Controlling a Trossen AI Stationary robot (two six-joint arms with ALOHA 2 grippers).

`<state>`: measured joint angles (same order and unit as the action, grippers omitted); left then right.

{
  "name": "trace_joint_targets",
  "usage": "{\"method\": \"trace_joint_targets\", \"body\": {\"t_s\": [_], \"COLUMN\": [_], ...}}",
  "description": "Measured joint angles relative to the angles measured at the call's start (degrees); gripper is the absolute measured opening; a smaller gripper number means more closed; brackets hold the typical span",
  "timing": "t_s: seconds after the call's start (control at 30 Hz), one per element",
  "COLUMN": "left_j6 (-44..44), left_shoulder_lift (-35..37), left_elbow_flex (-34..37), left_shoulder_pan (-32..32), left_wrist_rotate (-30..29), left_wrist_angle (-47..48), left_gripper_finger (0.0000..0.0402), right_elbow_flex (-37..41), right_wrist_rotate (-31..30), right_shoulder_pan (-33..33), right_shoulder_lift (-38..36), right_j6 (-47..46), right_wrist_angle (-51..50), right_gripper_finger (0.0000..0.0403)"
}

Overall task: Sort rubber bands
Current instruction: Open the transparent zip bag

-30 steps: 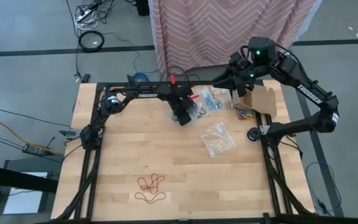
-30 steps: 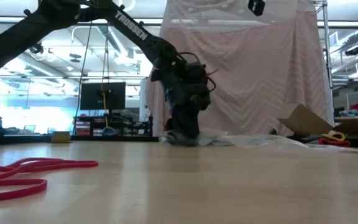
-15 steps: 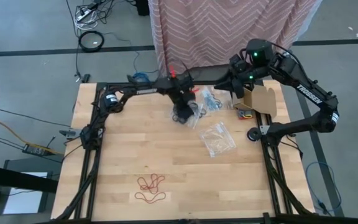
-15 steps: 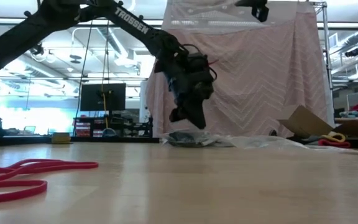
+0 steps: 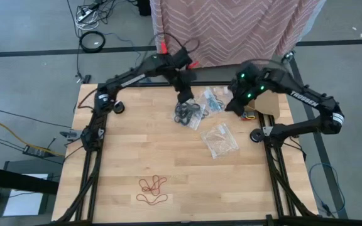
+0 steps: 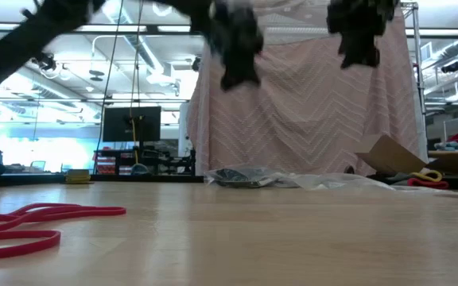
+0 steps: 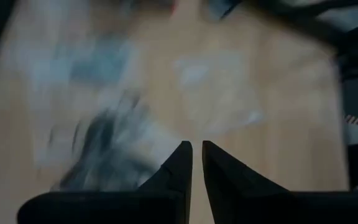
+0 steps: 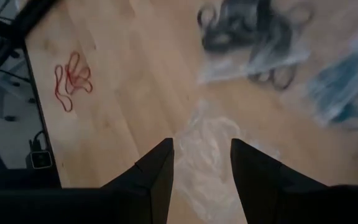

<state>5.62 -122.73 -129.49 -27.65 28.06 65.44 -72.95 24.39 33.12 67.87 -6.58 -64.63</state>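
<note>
The left gripper [image 5: 185,96] is hovering over the black rubber bands [image 5: 187,113] at upper centre of the desk [image 5: 131,157], jaws nearly closed and empty. The right gripper [image 5: 234,104] is hanging with jaws apart, empty. Red rubber bands [image 5: 153,190] are lying lower centre. Best pinch few strands, clear of the plastic bags [image 5: 221,139].

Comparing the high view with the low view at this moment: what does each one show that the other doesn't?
Only the high view shows the blue rubber bands, the flat clear bag and each arm's base. Only the low view shows the gap between both raised grippers and the table, plus the room behind. Both show the red rubber bands at the near edge, the black rubber bands, the left gripper, the right gripper and the cardboard box.
</note>
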Motion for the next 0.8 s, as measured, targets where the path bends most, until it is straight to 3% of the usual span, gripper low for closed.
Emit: {"method": "trace_joint_targets", "body": {"t_s": [0.23, 0.47, 0.67, 0.8], "left_j6": [0.01, 2.21, 0.42, -2.04], "left_shoulder_lift": [13.07, 19.19, 27.48, 36.36], "left_elbow_flex": [0.04, 4.43, 18.44, 31.97], "left_shoulder_pan": [3.4, 6.41, 6.27, 4.44], "left_wrist_rotate": [-0.13, 3.01, 16.07, 16.9], "left_wrist_angle": [-10.12, -11.05, -23.01, -31.65], "left_gripper_finger": [0.0046, 0.0046, 0.0034, 0.0016], "right_elbow_flex": [20.04, 34.54, 40.67, 41.28], "right_wrist_rotate": [0.8, -1.31, -9.68, -14.35], "right_shoulder_pan": [-2.93, -7.11, -10.7, -12.07], "right_shoulder_lift": [-2.51, -3.1, -3.89, -4.96], "right_j6": [-13.08, -29.11, -38.48, -42.41], "right_wrist_angle": [14.54, 26.88, 31.59, 34.5], "right_gripper_finger": [0.0149, 0.0149, 0.0149, 0.0149]}}
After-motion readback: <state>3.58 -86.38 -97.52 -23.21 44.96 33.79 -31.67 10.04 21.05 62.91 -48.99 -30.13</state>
